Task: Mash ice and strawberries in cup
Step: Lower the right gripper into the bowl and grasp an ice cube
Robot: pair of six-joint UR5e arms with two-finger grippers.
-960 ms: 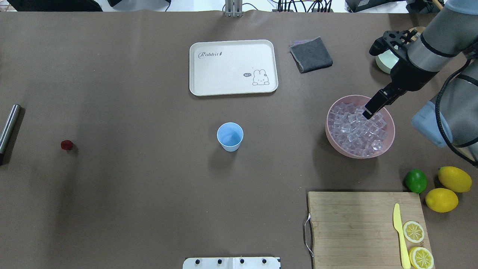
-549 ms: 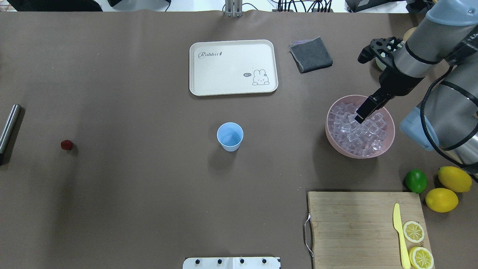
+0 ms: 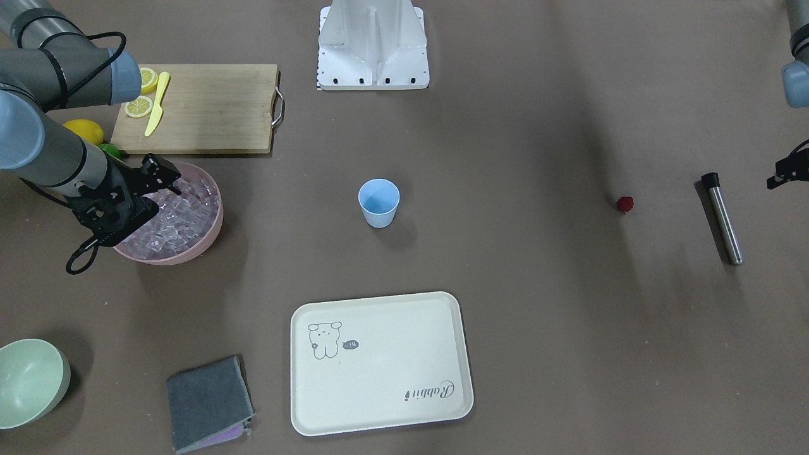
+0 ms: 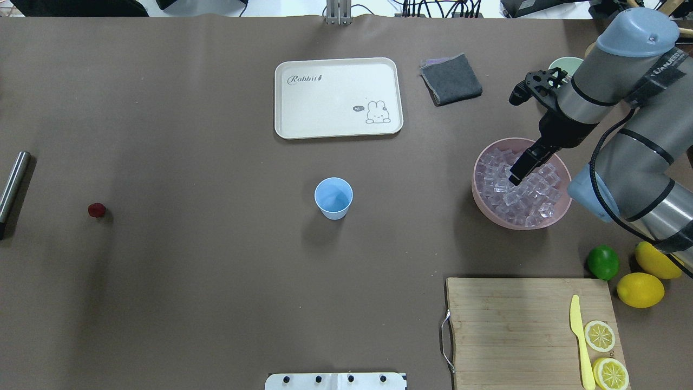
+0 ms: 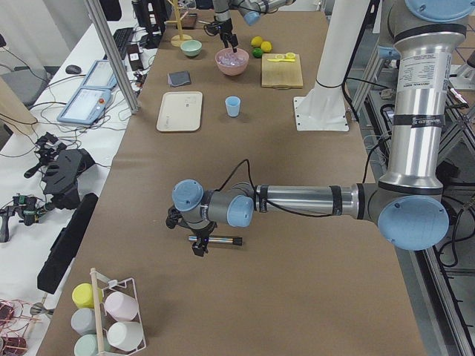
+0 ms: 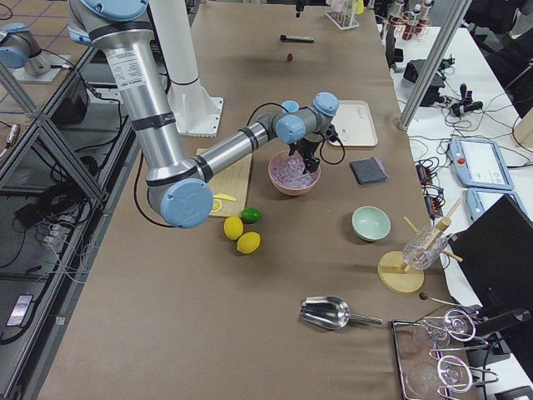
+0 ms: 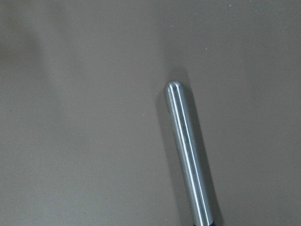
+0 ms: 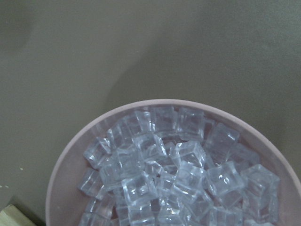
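Right gripper (image 4: 517,175) dips into the ice (image 4: 536,195) heaped in the pink bowl (image 4: 490,215), grip unreadable. Cup (image 4: 333,198) stands well off to its left on brown table paper (image 4: 216,281), strawberry (image 4: 97,210) farther still. A cluttered white bench runs along one side of the table.

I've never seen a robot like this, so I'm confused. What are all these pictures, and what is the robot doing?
It is one robot with two arms, each ending in a two-finger gripper. The pictures show one moment from different cameras: above, across the table, both table ends, and one on each wrist. The right gripper is down at the ice cubes in a pink bowl; I cannot tell whether it holds one. The left gripper hangs beside a metal rod. An empty light-blue cup stands mid-table, and a small strawberry lies apart. A tray, cutting board, lemons and a lime lie around.
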